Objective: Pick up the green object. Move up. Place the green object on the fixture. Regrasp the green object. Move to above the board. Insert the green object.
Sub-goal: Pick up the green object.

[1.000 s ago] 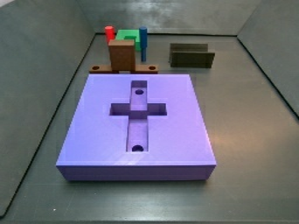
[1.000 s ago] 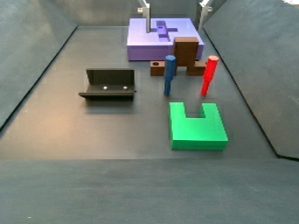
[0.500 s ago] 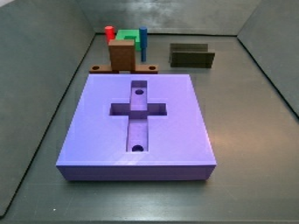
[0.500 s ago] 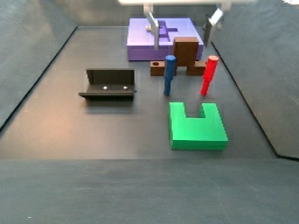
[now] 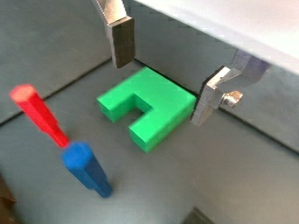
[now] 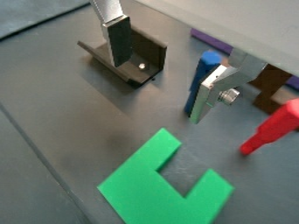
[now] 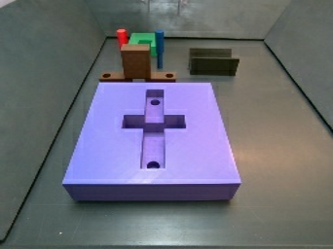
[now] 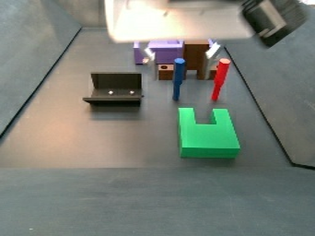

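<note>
Gripper hangs above the green object, jaws spread wide and empty, fingers straddling it, presumably lined up for the pick. Green object lies flat on the floor at lower right of a side view, fixture well apart at left.

Side views face each other across the board; wrist views look down past the gripper.

Dark grey matte floor, grey walls rising on three sides — even, soft light, faint sheen.
</note>
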Controlling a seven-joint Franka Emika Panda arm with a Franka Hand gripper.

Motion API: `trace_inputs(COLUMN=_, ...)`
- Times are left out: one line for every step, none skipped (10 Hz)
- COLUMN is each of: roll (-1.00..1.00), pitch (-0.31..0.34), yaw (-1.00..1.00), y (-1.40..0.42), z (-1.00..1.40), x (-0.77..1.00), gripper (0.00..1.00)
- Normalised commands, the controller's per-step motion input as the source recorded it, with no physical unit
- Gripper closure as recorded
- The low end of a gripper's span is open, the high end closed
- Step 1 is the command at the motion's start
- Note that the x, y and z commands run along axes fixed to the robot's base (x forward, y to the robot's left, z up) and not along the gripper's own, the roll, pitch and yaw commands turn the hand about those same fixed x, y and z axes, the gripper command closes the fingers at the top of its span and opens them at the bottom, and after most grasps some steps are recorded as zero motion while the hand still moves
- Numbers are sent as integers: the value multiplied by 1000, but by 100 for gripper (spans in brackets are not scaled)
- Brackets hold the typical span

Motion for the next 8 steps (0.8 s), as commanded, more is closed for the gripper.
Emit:
trace_inputs(roll=-24, pitch=160, yaw=-143, y=86, z=-866, x=0, gripper=0)
trace_inputs(roll=-54, pitch=19, yaw=-57, y=0, z=-551, x=-243, gripper=0)
trace_inputs(roll=-143, pitch=0, yaw=-6, y=0, z=-583, x=-286, gripper=0)
trace_inputs(roll=-103, pitch=0, yaw=0, y=0, z=-680, x=-163, gripper=0)
trace_inputs(roll=-29, pitch=0, yaw=0, y=0, z=-566, x=-40, gripper=0)
trace_inputs(roll=0, pitch=0, yaw=-20, y=3, z=-429, x=0, gripper=0)
trace_inputs(roll=0, pitch=19, yaw=-43, y=6, z=-386, x=0, gripper=0)
trace_inputs(roll=0, pitch=26, yaw=-37, y=9, z=-371, x=0, gripper=0)
